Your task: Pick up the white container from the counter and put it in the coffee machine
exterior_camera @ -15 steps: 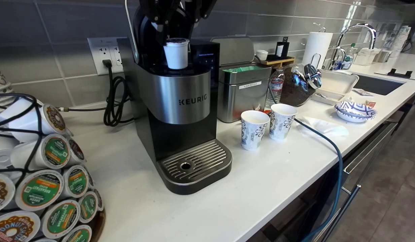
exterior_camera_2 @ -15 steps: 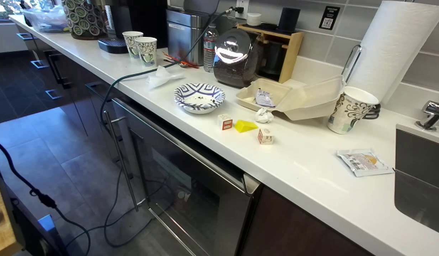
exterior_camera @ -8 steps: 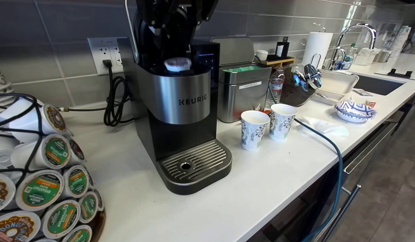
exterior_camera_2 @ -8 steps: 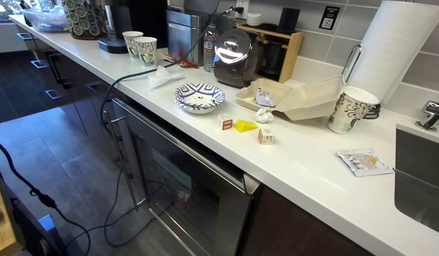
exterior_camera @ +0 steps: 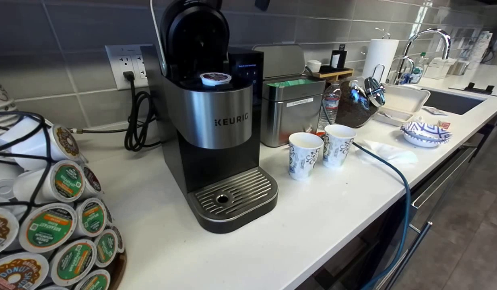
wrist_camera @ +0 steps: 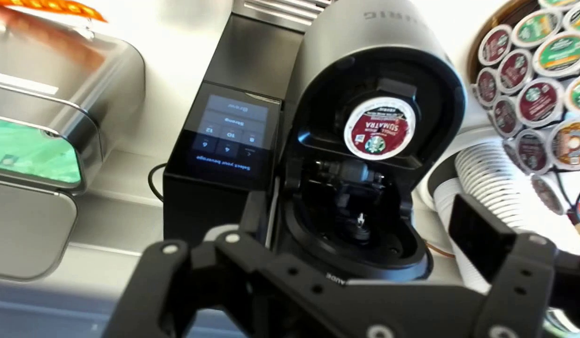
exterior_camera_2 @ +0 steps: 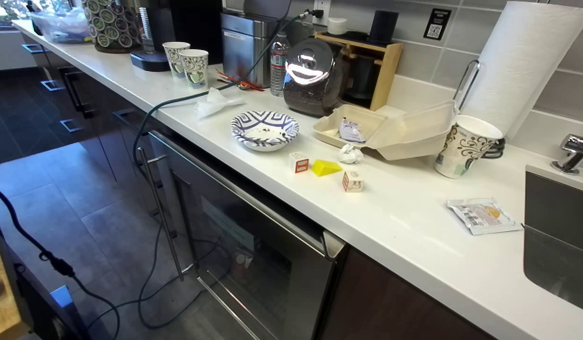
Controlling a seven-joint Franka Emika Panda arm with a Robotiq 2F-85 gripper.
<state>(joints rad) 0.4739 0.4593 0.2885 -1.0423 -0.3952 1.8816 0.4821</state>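
Note:
The white container (exterior_camera: 215, 79) sits in the pod holder of the coffee machine (exterior_camera: 216, 121). Only its rim and printed foil top show above the holder; its body is hidden inside. From above, the wrist view shows the same container (wrist_camera: 380, 128) with its dark red label, apart from my fingers. The machine's rounded black lid (wrist_camera: 360, 220) stands raised. Over that lid my gripper (wrist_camera: 367, 225) is open, its fingers wide apart with nothing between them. In an exterior view just a dark piece of it reaches the top edge. The white counter (exterior_camera: 151, 225) runs beneath the machine.
Two patterned paper cups (exterior_camera: 305, 155) stand beside the machine's drip tray. A steel bin (exterior_camera: 292, 108) with its lid up is close by, and a wire rack of pods (exterior_camera: 51, 225) is on the opposite side. A cable (exterior_camera: 405, 193) crosses the counter edge.
A second ago my gripper held the white container above the holder. It lowered the container in, let go, opened wide and rose almost out of the exterior view.

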